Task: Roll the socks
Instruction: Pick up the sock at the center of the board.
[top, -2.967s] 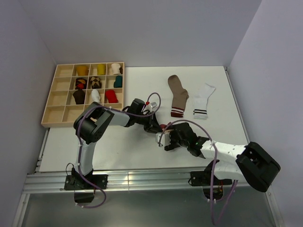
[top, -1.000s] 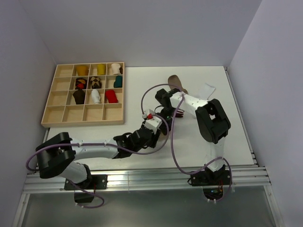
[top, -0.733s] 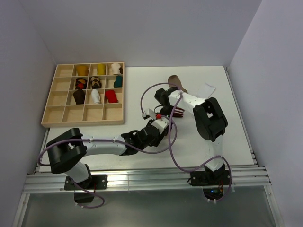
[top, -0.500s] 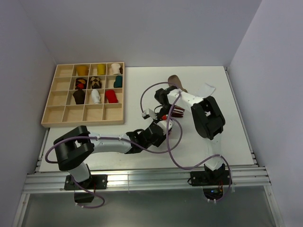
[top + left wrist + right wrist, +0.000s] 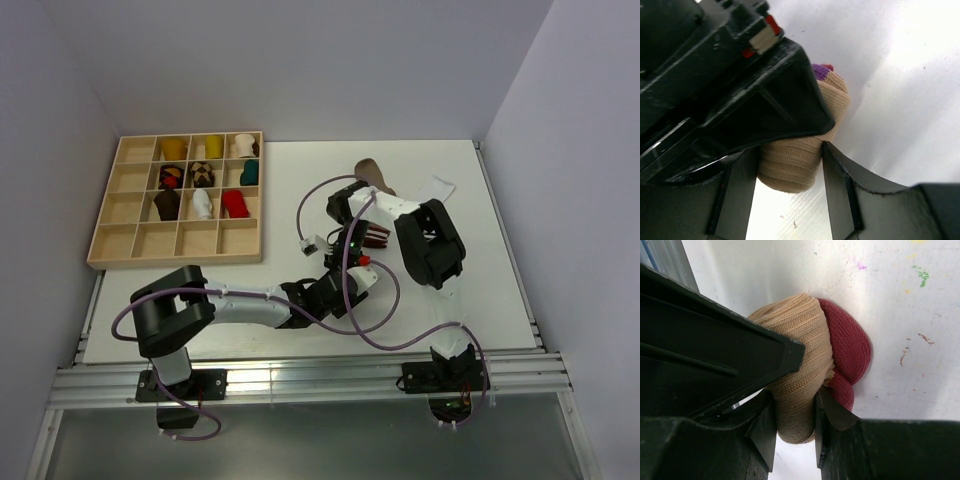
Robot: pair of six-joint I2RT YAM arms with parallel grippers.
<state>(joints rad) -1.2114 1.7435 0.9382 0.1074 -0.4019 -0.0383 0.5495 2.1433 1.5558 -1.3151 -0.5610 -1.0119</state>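
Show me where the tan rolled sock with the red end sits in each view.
Top external: hidden where the left gripper and right gripper meet, mid-table.
Left wrist: the tan rolled sock fills the centre, between the gripper's fingers.
Right wrist: centre, pinched between the fingers, red end to the right.
Shared landmark: the white table beneath it.

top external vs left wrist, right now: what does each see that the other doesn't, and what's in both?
Only top external: the wooden tray with rolled socks in its cells, a brown sock partly behind the right arm, and a white sock. Only left wrist: a tan ribbed sock roll clamped in the left gripper, hidden from above. Both: that gripper and the white table.
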